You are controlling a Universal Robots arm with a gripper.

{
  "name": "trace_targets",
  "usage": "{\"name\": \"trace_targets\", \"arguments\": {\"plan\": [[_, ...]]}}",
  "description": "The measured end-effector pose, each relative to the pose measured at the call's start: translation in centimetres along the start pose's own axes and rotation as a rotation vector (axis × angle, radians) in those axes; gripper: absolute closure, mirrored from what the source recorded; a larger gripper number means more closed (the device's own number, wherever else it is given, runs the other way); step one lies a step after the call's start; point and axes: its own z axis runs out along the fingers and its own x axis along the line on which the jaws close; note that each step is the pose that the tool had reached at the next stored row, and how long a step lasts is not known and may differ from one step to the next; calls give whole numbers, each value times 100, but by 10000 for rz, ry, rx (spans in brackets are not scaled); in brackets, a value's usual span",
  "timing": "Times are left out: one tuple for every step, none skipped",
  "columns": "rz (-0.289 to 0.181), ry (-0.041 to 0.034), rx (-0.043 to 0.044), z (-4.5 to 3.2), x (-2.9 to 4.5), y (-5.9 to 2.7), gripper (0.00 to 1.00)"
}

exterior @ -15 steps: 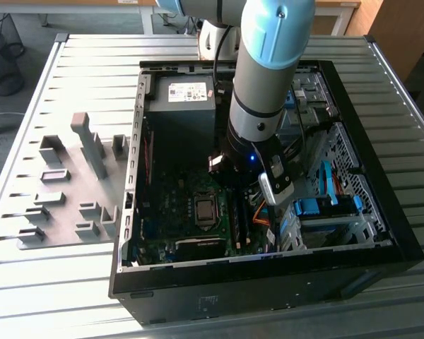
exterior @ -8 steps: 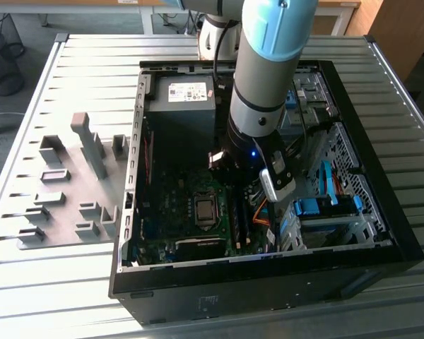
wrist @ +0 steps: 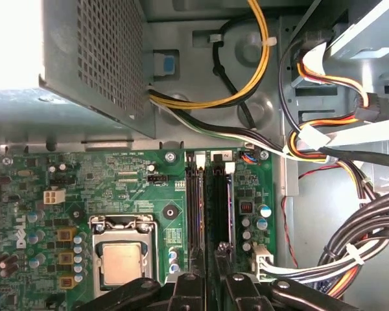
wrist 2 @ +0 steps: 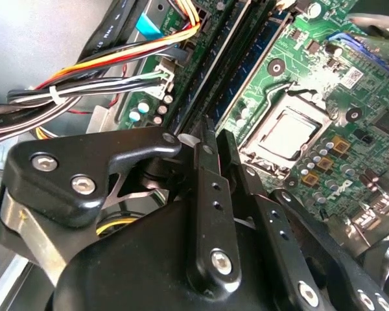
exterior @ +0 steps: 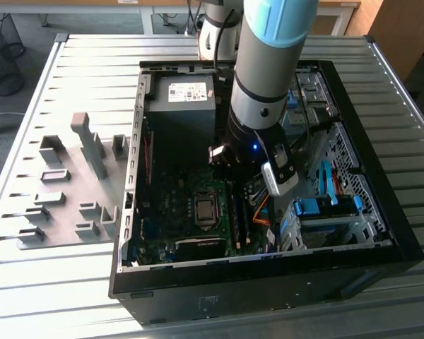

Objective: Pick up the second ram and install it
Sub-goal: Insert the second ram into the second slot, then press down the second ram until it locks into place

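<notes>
The second ram (wrist 2: pixel 249 61) is a slim blue stick with black chips. It stands on edge in a motherboard slot beside the CPU socket (wrist 2: pixel 286 133), and it appears as a dark strip (wrist: pixel 219 204) in the first wrist view. My gripper (wrist 2: pixel 218 139) has its two black fingers drawn close together over one stretch of the stick, tips down at the slot (wrist: pixel 214 256). In the exterior view the arm's wrist (exterior: pixel 258 141) reaches down into the open computer case, above the memory slots (exterior: pixel 237 222).
A power supply (exterior: pixel 184 106) fills the case's far corner. Bundled cables (wrist: pixel 350 253) run beside the slots. Light-blue drive brackets (exterior: pixel 325 206) sit on the exterior view's right. A grey parts holder (exterior: pixel 71 191) lies on the slatted table outside the case.
</notes>
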Motion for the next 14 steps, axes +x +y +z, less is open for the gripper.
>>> {"name": "trace_targets", "arguments": {"plan": [[-1,0,0,-4,0,0,79],[0,0,1,-14,1,0,79],[0,1,2,-27,1,0,79],[0,1,3,-44,1,1,79],[0,0,1,-60,2,1,79],[0,0,2,-73,2,2,79],[0,0,3,-83,2,2,79],[0,0,1,-89,3,2,79],[0,0,2,-92,3,3,79],[0,0,0,-91,3,3,79],[0,0,-1,-91,3,3,80],[-1,0,0,-92,3,2,87],[0,0,1,-93,3,2,87],[0,0,1,-93,3,2,90]]}}
